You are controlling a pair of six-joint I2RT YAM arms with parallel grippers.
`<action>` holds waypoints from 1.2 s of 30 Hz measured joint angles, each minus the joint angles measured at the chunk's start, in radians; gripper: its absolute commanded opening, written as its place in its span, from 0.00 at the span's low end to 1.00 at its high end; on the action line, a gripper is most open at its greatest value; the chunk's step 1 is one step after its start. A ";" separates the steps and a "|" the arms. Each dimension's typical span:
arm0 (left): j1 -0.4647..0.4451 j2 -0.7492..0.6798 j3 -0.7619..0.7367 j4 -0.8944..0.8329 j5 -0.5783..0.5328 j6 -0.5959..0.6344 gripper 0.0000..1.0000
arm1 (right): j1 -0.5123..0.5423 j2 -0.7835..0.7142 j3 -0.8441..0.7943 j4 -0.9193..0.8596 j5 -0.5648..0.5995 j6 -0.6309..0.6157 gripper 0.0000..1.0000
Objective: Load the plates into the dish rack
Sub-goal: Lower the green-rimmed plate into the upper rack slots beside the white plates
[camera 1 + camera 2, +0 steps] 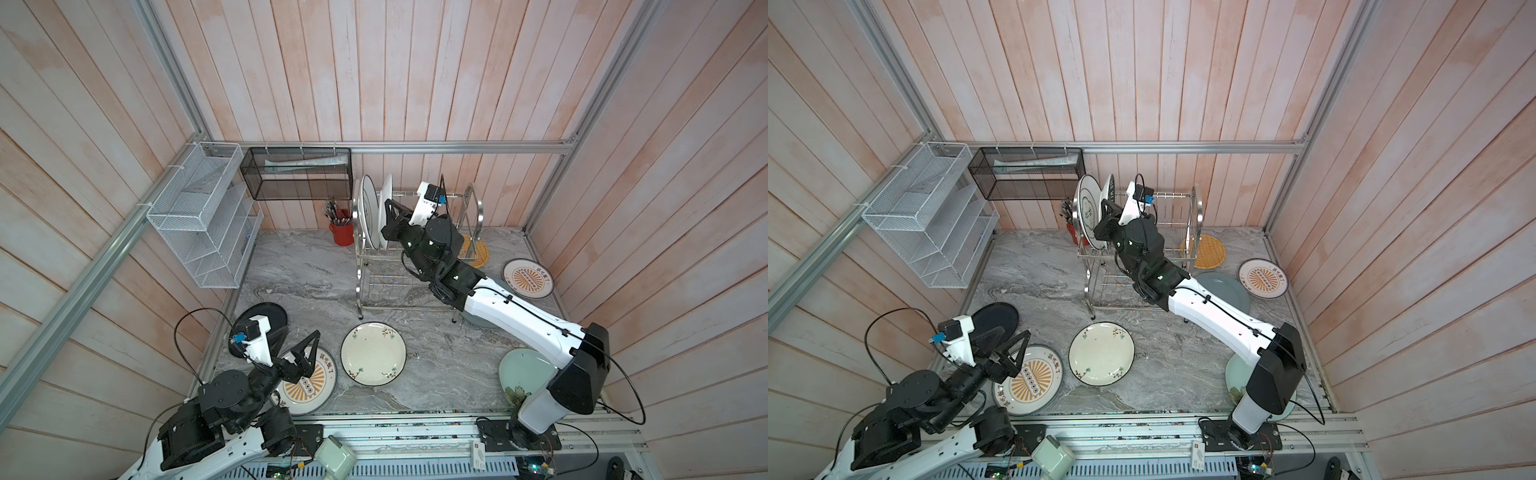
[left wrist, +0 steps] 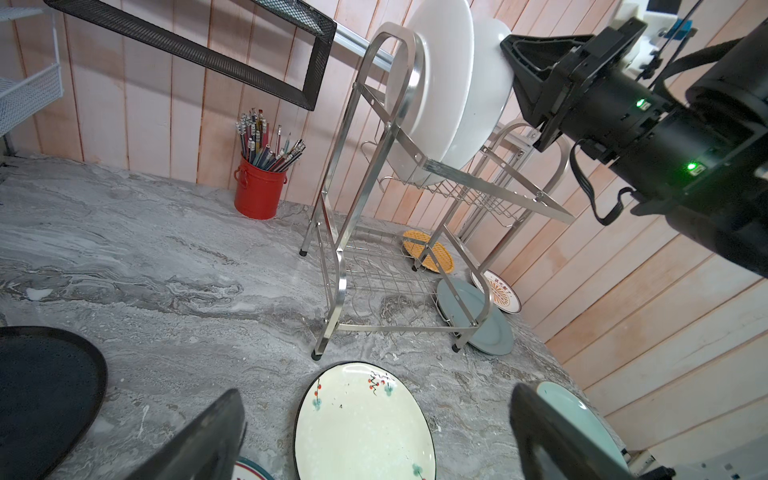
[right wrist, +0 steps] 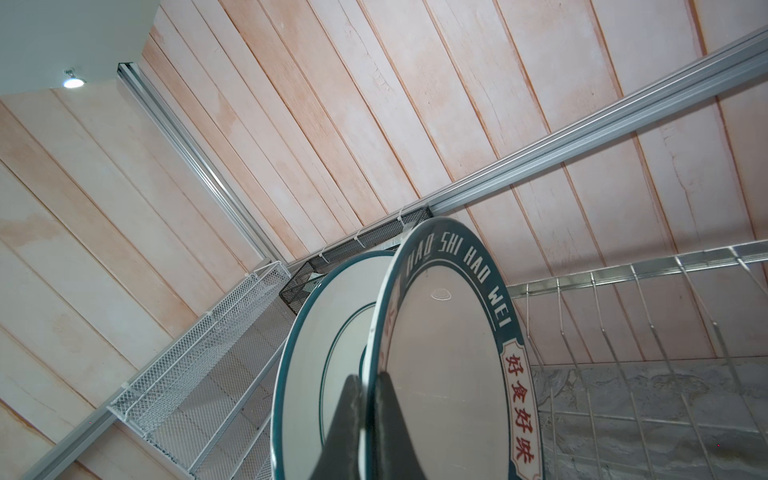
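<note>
Stainless-steel wire two-tier dish rack [image 1: 358, 282] stands at back-centre of grey marbled countertop [image 1: 299, 270]. Two plates sit on edge at the left end of its top tier: white plate w/ dark-teal lettered rim [image 3: 449, 353], and just beside it, nearer the end arch, white plate w/ thin teal ring [image 3: 316, 353]. Right gripper [image 3: 368, 378] is clamped on the lettered rim, one finger each side. Top-tier prongs to the right stand free.

Left gripper [image 2: 378, 392] hangs w/ fingers wide apart over white plate w/ orange sunburst [image 1: 316, 390] at front-left.

Flat on the counter: cream floral plate [image 1: 373, 354] front-centre w/ open marble all round, black plate [image 1: 270, 316], pale green plate [image 1: 521, 370], grey-blue plate [image 1: 1225, 286], 2nd sunburst plate [image 1: 528, 277], orange lattice plate [image 1: 478, 251] behind the rack's right end. Pink-washed plank walls [image 1: 415, 83] close three sides.

Rim reads "HAO SHI HAO WEI", plus red Chinese chars.
</note>
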 measured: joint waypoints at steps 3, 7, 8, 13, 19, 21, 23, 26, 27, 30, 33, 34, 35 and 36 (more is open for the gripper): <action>0.000 0.000 0.000 0.000 0.000 0.000 1.00 | 0.008 0.000 0.000 -0.001 0.017 -0.024 0.00; 0.000 -0.001 0.000 0.000 0.000 0.000 1.00 | 0.019 0.000 0.000 -0.004 0.037 -0.051 0.00; 0.000 -0.001 0.000 0.000 0.000 0.000 1.00 | 0.021 0.000 0.000 -0.004 0.039 -0.055 0.00; 0.000 -0.002 0.000 0.000 0.000 0.000 1.00 | 0.022 0.005 0.012 -0.019 0.041 -0.072 0.00; 0.000 -0.003 0.000 0.000 0.000 0.000 1.00 | 0.024 0.028 0.045 -0.045 0.036 -0.084 0.05; 0.000 -0.005 0.000 0.000 0.000 0.000 1.00 | 0.024 0.032 0.051 -0.049 0.034 -0.085 0.08; 0.000 -0.006 0.000 0.000 0.000 0.000 1.00 | 0.025 0.033 0.053 -0.050 0.032 -0.084 0.09; 0.000 -0.010 0.000 0.000 0.000 0.000 1.00 | 0.025 0.034 0.053 -0.051 0.032 -0.084 0.13; 0.000 -0.011 0.000 0.000 -0.001 0.000 1.00 | 0.026 0.034 0.053 -0.053 0.031 -0.084 0.13; 0.000 -0.012 0.000 0.000 -0.001 0.000 1.00 | 0.026 0.036 0.053 -0.057 0.029 -0.083 0.17; 0.000 -0.012 0.000 0.000 -0.001 0.000 1.00 | 0.026 0.042 0.057 -0.069 0.021 -0.080 0.21; 0.000 -0.012 0.000 0.000 -0.001 0.000 1.00 | 0.026 0.043 0.059 -0.071 0.020 -0.077 0.22; 0.000 -0.012 0.000 0.000 -0.001 0.000 1.00 | 0.026 0.044 0.061 -0.073 0.016 -0.076 0.23; 0.000 -0.012 0.000 0.000 -0.001 0.000 1.00 | 0.026 0.045 0.061 -0.076 0.014 -0.076 0.24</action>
